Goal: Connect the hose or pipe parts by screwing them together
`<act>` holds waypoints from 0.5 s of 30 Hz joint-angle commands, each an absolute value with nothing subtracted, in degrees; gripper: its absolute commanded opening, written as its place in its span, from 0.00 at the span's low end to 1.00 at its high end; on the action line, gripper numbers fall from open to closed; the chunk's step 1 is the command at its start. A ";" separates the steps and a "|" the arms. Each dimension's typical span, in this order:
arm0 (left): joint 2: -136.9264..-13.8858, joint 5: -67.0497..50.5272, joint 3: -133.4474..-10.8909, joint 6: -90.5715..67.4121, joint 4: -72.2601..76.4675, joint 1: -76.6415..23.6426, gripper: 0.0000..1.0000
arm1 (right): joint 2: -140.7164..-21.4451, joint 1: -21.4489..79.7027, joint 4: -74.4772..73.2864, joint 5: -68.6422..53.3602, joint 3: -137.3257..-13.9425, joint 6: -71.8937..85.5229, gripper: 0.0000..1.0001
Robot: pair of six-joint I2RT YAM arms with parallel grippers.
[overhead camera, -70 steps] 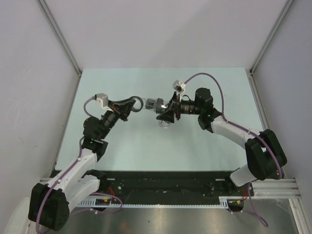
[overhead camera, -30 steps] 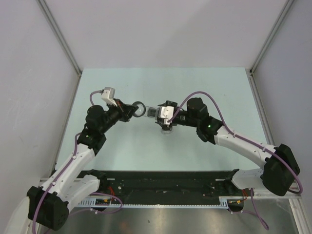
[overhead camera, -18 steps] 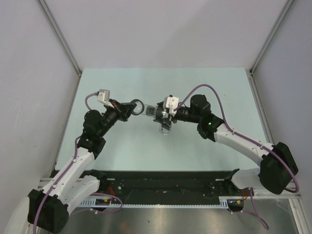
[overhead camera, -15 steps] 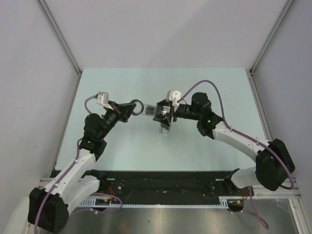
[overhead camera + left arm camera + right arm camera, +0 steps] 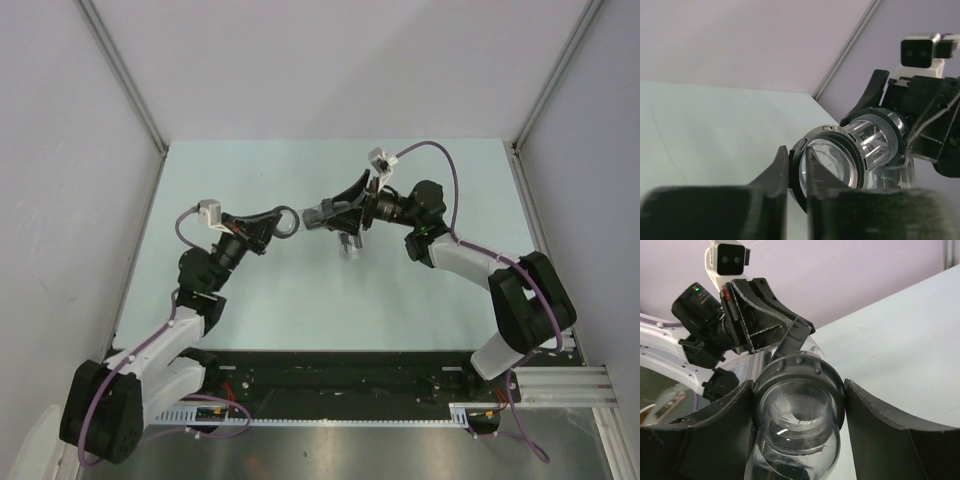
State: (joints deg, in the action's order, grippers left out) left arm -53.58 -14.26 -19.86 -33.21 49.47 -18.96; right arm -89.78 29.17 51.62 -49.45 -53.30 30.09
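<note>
The top view looks down from above and behind the arm bases, far enough off to take in the whole desk (image 5: 250,300), the side walls and both arms.

The left wrist camera (image 5: 209,210) sits close behind the left fingers (image 5: 771,187), which blur along the bottom edge. It faces across the desk at the right arm.

The right wrist camera (image 5: 921,50) looks out between the right fingers (image 5: 890,440) toward the left arm.

The two wrist views face each other, and each shows the other's white camera housing near its top. All three views share the pipe parts (image 5: 322,213): small in the top view, very near in both wrist views.
</note>
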 commanded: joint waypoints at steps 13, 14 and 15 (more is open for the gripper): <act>-45.78 -23.11 -35.22 -33.85 12.79 -16.61 0.83 | -77.36 25.57 31.66 -55.54 -54.23 -7.68 0.00; -46.92 -24.59 -37.59 -32.79 5.09 -16.44 0.83 | -74.39 26.19 30.51 -55.98 -52.58 -17.39 0.00; -49.20 -26.35 -41.62 -31.65 2.66 -16.17 0.83 | -72.35 27.93 28.50 -55.99 -51.43 -23.93 0.00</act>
